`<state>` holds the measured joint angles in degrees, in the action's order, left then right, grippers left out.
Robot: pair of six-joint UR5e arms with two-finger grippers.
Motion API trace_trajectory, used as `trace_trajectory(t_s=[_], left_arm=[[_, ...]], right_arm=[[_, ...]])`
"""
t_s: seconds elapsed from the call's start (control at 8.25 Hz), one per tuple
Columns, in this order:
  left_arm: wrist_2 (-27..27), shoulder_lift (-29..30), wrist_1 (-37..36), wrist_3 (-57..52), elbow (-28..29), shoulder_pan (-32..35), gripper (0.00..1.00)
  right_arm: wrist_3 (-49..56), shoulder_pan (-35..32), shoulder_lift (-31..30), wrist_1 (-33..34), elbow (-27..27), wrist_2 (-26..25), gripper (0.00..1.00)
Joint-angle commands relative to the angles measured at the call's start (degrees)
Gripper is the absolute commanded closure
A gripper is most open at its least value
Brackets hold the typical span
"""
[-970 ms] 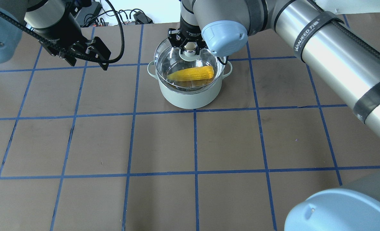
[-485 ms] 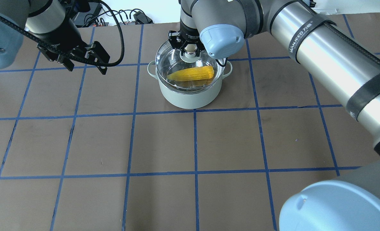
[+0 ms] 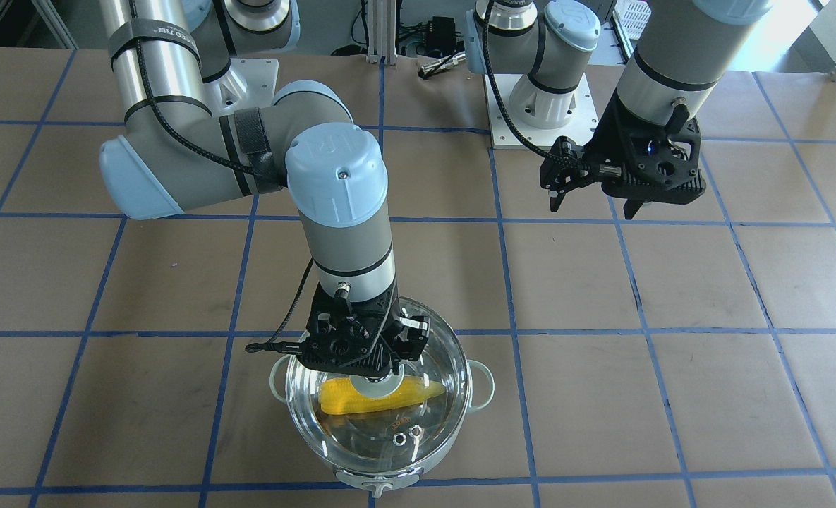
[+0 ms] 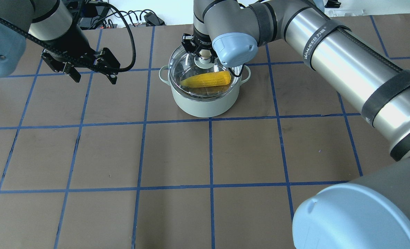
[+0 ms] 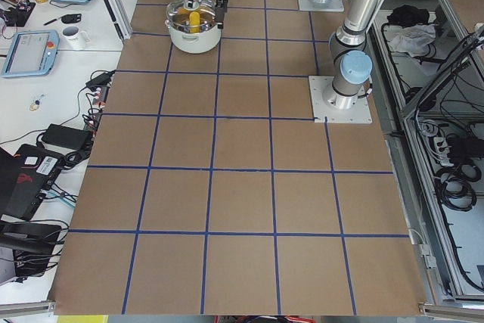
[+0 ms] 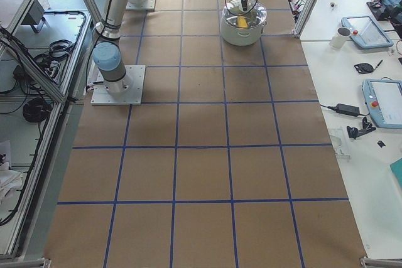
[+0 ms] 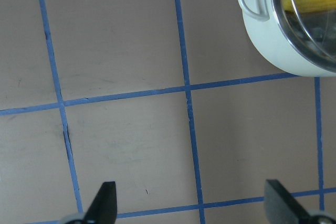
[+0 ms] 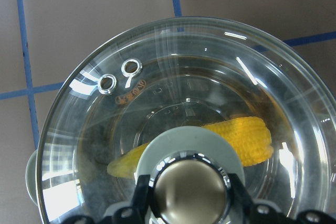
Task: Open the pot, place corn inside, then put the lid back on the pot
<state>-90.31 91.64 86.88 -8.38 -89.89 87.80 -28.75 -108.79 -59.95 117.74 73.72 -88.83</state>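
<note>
The pale mint-green pot (image 4: 205,103) stands at the far middle of the table. The yellow corn (image 4: 208,79) lies inside it, seen through the clear glass lid (image 4: 191,67). The lid lies level at the pot's rim. My right gripper (image 4: 205,54) is shut on the lid's beige knob (image 8: 189,187), straight above the pot. The right wrist view shows the corn (image 8: 247,140) under the glass and the two vent holes (image 8: 119,75). My left gripper (image 4: 91,72) is open and empty, hovering left of the pot. Its wrist view shows the pot (image 7: 278,45) at the top right.
Cables and power bricks (image 4: 135,17) lie beyond the table's far edge. The arms' base plates (image 3: 537,113) sit on the robot's side. Side benches hold tablets and a mug (image 6: 342,37). Brown table surface with blue tape lines (image 4: 210,155) stretches in front of the pot.
My right gripper has lowered the lid onto the pot's rim. My left gripper has drifted a little left and toward the robot, still open.
</note>
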Motion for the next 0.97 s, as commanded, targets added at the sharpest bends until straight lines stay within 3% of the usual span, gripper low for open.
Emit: trace_trajectory(t_s=[0.0,0.85], left_arm=[[0.1,0.0,0.1,0.0,0.0,0.0,0.00],[0.1,0.4,0.0,0.0,0.0,0.0,0.00]], right_arm=[[-2.9,-1.0,1.1,1.0,-0.1,0.2,0.81],[0.4,-1.1,0.9,1.1,-0.1,-0.7,0.81]])
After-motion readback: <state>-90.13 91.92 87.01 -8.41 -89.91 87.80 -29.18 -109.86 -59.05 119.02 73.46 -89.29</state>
